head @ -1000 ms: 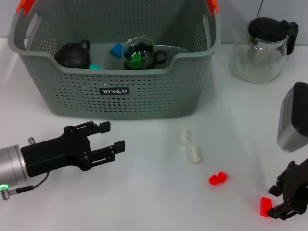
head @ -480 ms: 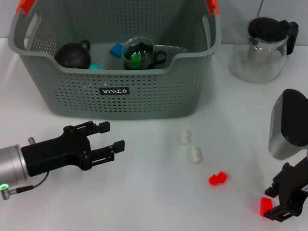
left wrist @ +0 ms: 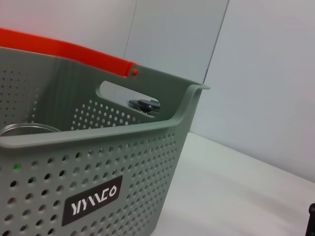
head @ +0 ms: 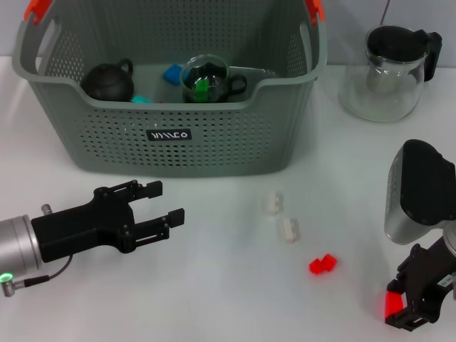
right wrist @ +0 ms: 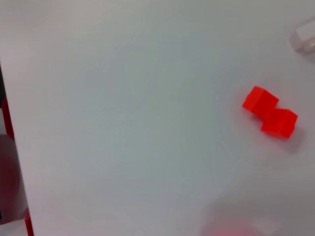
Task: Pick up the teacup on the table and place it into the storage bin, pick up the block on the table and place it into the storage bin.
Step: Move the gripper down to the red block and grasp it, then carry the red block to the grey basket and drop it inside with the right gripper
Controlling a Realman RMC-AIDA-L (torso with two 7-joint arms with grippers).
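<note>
While gripping a red block [head: 391, 305] between black fingers at the table's [head: 214, 285] near right edge, right gripper [head: 405, 308] needing a clean lift, then carrying high over the rim of the storage bin [head: 171, 135], far-left, before releasing. Left gripper [head: 165, 203] idling, spread wide, in front of it.

You can't see whether the right gripper [head: 415, 303] truly clamps the red block [head: 391, 305] at its fingertips, half hidden and near the frame's edge.
</note>
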